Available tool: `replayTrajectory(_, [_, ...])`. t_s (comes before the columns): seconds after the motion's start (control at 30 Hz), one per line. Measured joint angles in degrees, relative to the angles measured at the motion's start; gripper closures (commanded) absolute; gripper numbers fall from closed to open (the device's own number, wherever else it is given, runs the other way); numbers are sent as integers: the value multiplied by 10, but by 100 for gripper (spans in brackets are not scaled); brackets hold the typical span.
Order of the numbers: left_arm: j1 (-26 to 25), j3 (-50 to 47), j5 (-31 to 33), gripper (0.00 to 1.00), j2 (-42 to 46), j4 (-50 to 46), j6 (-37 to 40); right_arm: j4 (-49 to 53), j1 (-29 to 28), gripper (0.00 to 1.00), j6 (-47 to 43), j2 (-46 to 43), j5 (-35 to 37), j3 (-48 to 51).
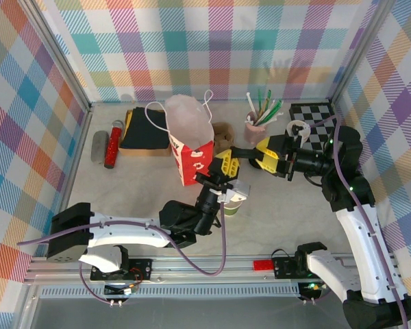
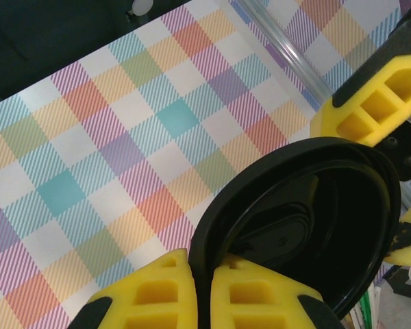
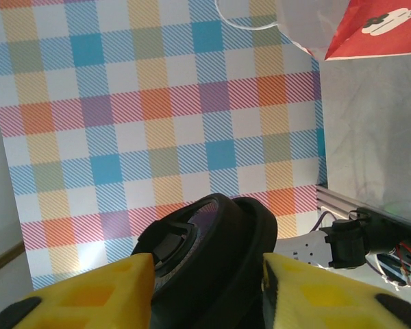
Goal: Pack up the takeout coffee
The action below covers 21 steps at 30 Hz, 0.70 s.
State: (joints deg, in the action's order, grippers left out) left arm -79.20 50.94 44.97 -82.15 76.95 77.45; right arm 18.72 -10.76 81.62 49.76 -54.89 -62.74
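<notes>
Near edge, 6 o'clock in the top view: left gripper (image 2: 202,271), reaching toward 1 o'clock over the pale, marbled table (image 1: 144,185). Pinches the rim of the black lid (image 2: 301,226) of the takeout coffee, jaws almost together, one yellow finger (image 2: 144,298) outside the rim wall and its twin on the lid's face; both fingers blocky, with square pockets moulded in. Lid glossy, round, with a raised edge and an oval recess in its face, held off the table and tilted. Coming in from 3 o'clock, right gripper (image 3: 207,264): stands partway apart and straddles the same lid, a pocketed yellow finger close against each side; looks like contact, yet cannot tell whether it squeezes. Just below the meeting fingers in the top view, toward 5 o'clock, green-banded cup (image 1: 231,205): paper, upright on the table, pale rim on top; touching the left gripper or not, cannot tell. Farther out, at 11 o'clock from the cup, red-and-white paper bag (image 1: 192,147): upright, mouth open, thin white cord handles. Just beside the bag at its 3 o'clock, a brown ring-shaped thing (image 1: 224,137). At 1 o'clock, pink cup of straws (image 1: 253,130), with white and green sticks fanned out. At 2 o'clock, a flat black-and-white checkered board (image 1: 315,118). At 10 o'clock, a black fabric bundle (image 1: 144,128), then a red tube (image 1: 112,145) and a grey tube (image 1: 98,146) side by side. Farthest, at 12 o'clock, plaid wall (image 1: 226,41) in pastel checks.
</notes>
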Motion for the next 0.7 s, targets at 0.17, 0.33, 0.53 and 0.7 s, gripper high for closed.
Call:
replayTrajectory(0.17, [0, 0, -2, 94, -6, 6, 9, 4, 3, 67, 0, 0, 9, 0])
replayTrajectory(0.33, [2, 0, -4, 93, -10, 14, 18, 4, 3, 71, 0, 0, 14, 0])
replayTrajectory(0.53, [3, 0, -4, 88, -14, 17, 26, 4, 7, 74, 0, 0, 23, 0])
replayTrajectory(0.7, [3, -1, -5, 84, -19, 28, 34, 4, 7, 78, -2, 0, 24, 0])
